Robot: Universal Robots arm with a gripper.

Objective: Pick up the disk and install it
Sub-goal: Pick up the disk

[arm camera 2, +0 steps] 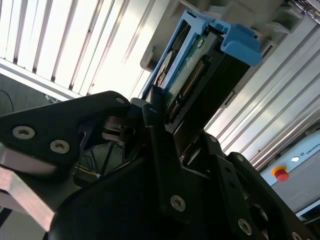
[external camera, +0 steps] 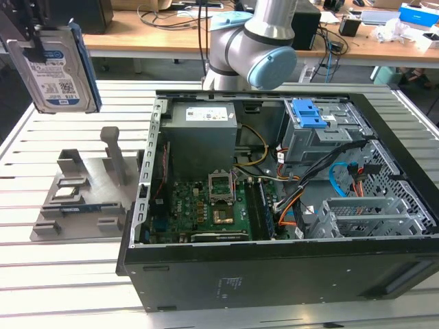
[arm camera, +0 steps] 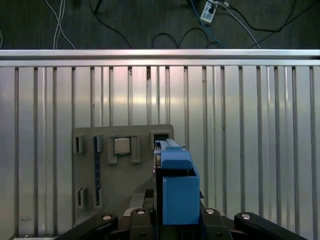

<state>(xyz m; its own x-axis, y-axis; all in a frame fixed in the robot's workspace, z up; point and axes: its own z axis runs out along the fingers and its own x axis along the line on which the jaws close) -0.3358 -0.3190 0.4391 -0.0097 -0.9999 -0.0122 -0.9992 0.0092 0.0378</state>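
I see an open computer case (external camera: 274, 274) on the slatted table (external camera: 62, 288), beside a grey fixture (external camera: 103, 186) holding a square chip (arm camera: 121, 146).

disk (external camera: 55, 65) aloft (label (external camera: 56, 83) showing), open case (external camera: 274, 277)

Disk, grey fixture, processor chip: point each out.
disk (external camera: 56, 77), exterior view, on its label face.
grey fixture (external camera: 95, 184), exterior view, bare base plate.
processor chip (arm camera: 121, 146), first wrist view, centre of its top.
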